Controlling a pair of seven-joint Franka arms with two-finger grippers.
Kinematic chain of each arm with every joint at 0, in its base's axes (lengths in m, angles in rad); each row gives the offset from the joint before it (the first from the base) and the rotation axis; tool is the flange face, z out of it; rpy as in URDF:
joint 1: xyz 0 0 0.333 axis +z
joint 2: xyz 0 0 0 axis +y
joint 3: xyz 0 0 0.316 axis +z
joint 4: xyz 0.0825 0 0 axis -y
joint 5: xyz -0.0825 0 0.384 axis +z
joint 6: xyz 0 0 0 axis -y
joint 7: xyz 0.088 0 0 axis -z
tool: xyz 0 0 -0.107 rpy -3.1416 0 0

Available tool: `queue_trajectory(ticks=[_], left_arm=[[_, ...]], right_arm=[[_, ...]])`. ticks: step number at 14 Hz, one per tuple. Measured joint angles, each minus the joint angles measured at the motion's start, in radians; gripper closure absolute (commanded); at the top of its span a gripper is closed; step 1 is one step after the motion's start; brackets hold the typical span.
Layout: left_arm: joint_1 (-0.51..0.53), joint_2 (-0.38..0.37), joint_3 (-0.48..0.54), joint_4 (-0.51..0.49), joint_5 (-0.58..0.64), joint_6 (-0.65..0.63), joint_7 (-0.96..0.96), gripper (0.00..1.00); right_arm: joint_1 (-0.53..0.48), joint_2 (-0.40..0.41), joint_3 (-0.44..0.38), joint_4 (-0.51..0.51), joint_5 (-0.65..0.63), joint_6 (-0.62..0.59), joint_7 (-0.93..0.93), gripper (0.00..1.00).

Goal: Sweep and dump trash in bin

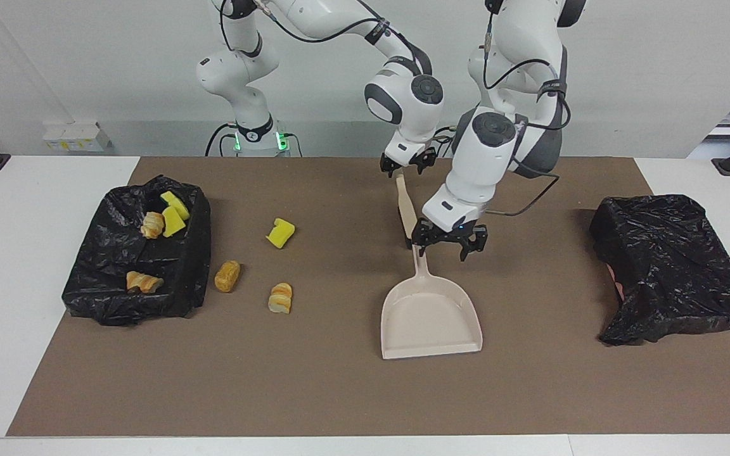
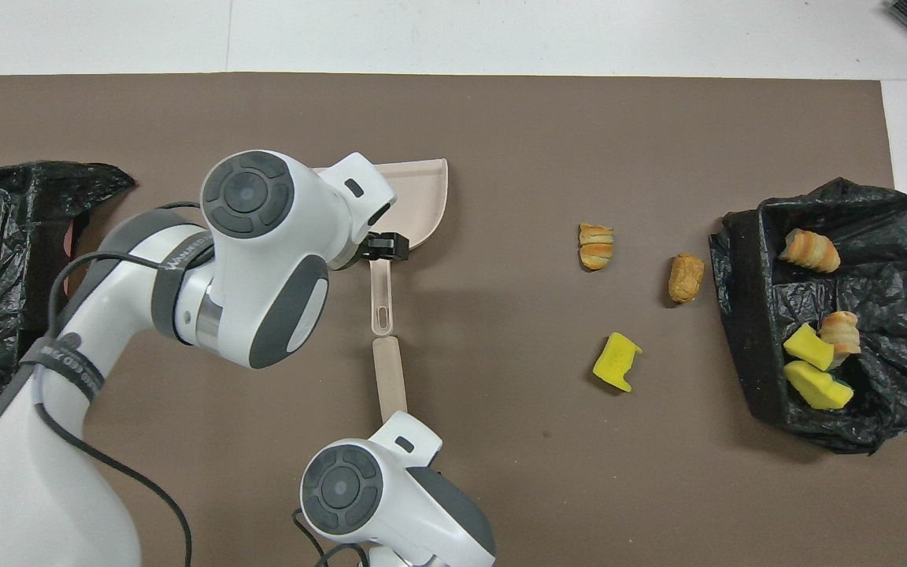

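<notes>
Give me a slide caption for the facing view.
Left gripper open over dustpan handle; right gripper above brush.

- Your left gripper (image 1: 445,241) hangs right over the dustpan (image 1: 431,320) handle, so that lane's taken.
- The brush (image 1: 405,209) lies just robot-side of the handle, under the right gripper (image 1: 408,164).
- Three bits of trash (image 1: 281,232) sit loose between the dustpan and the bin (image 1: 118,285).
- Open mat on the pan's mouth side, and between the pan and the black bag (image 1: 675,278).
</notes>
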Motion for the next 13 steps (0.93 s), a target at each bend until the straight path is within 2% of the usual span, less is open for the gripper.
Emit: queue_trajectory(ticks=[3, 4, 5, 6, 7, 9, 13], left_arm=[[-0.026, 0.023, 0.001, -0.049, 0.008, 0.035, -0.018, 0.00], [-0.030, 0.023, 0.001, -0.066, 0.009, 0.042, -0.039, 0.03], [-0.034, 0.023, 0.001, -0.078, 0.009, 0.048, -0.067, 0.13], [-0.041, 0.023, 0.001, -0.084, 0.009, 0.050, -0.088, 0.23], [-0.046, 0.022, 0.000, -0.088, 0.009, 0.050, -0.101, 0.39], [-0.050, 0.022, 0.001, -0.089, 0.009, 0.045, -0.110, 0.99], [-0.051, 0.018, 0.003, -0.090, 0.011, 0.026, -0.110, 1.00]], right_arm=[[0.012, -0.034, 0.000, -0.040, 0.012, 0.007, 0.000, 0.49], [0.012, -0.036, -0.002, -0.047, 0.014, 0.014, 0.000, 0.60], [0.012, -0.037, -0.003, -0.057, 0.015, 0.034, 0.000, 0.82], [0.012, -0.038, -0.004, -0.070, 0.015, 0.063, 0.000, 1.00], [0.012, -0.039, -0.004, -0.083, 0.016, 0.087, 0.000, 1.00], [0.012, -0.041, -0.004, -0.095, 0.016, 0.110, 0.023, 1.00], [0.012, -0.076, -0.004, -0.104, 0.016, 0.111, 0.066, 1.00]])
